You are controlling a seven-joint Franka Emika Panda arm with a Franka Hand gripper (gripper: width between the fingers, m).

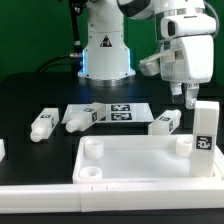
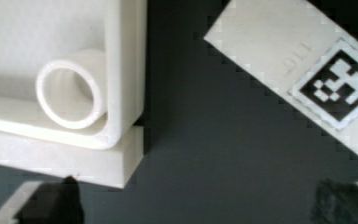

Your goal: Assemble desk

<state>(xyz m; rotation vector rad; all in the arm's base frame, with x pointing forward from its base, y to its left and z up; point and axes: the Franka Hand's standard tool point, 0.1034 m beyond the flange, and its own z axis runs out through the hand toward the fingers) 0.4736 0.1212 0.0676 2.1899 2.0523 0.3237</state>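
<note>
Hovering above the tabletop's far corner, the gripper has its fingers spread wide, holding nothing. One leg stands upright nearby; loose legs flank the marker board.

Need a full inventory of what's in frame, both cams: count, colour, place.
tabletop: one, white, rimmed, flat on the table nearest the exterior camera
corner sockets: three in view, white, round, in the tabletop's corners
lying legs: three, white with tags, on the table behind the tabletop
upright leg: one, white with tag, at the tabletop's near corner on the exterior view's right
marker board: one, white with tags, flat, mid-table
table: one, black
arm: one, white, reaching in from the back
tool: one, white, open and empty, hanging beside the upright leg
</note>
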